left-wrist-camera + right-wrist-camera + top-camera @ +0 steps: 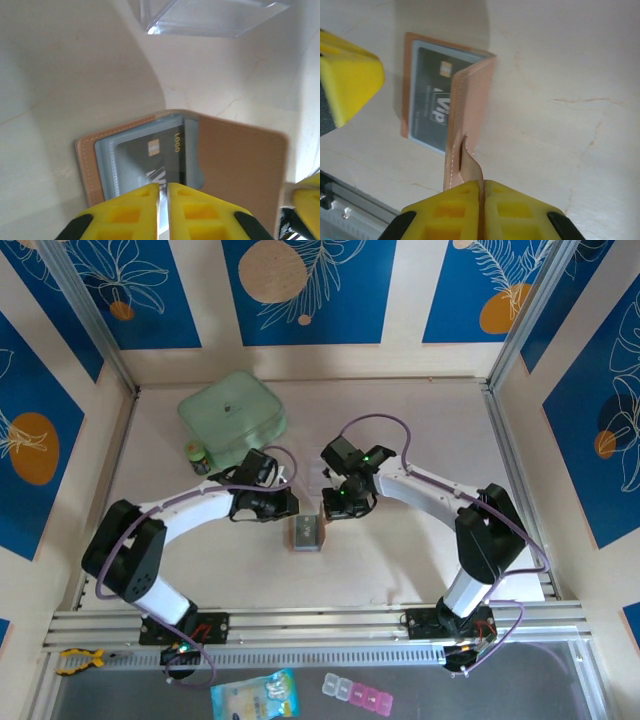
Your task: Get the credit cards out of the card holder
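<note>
At counter (400, 540) centre, card holder (470, 100) flap is clamped by right fingers (450, 210); left fingers (130, 210) are closed at credit card (150, 162) edge, hold unconfirmed. Sleeve (106, 160) may get pinched too.

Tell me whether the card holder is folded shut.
No, the card holder stands open, a dark card showing in its inner pocket.

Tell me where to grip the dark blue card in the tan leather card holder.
Pinch the dark blue card by its long edge with the LOGO print, which lies bare beside the tan leather card holder's fold. Come from above: the grey pocket covers only its other edges and the raised flap stands on the fold side.
</note>
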Tool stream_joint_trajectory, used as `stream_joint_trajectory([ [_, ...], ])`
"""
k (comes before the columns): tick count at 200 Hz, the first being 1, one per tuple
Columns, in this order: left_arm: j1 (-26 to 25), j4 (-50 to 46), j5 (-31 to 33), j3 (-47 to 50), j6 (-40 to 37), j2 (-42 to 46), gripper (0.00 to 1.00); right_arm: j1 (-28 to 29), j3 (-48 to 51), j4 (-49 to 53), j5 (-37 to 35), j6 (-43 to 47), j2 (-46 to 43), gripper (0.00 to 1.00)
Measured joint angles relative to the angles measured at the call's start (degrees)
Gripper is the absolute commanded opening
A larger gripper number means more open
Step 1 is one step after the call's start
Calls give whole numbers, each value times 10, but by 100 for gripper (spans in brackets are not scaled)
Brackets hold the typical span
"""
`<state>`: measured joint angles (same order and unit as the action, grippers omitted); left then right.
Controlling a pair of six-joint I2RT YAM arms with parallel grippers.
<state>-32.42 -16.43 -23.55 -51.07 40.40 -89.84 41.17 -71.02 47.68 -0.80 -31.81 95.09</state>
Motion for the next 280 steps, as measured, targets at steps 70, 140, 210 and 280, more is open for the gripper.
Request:
stream_joint_trajectory([
  [70,-5,-9,4,0,0,-23,3,-38,63,-3,-9,-12,-10,9],
  [140,-10,-25,24,10,7,-38,0,-49,106,-35,-9,-28,-10,11],
  [210,-15,-13,24,27,15,-53,0,-57,141,-75,-17,-32,10,13],
  [280,-15,1,22,36,17,-53,0,-60,155,-94,-30,-38,25,26],
])
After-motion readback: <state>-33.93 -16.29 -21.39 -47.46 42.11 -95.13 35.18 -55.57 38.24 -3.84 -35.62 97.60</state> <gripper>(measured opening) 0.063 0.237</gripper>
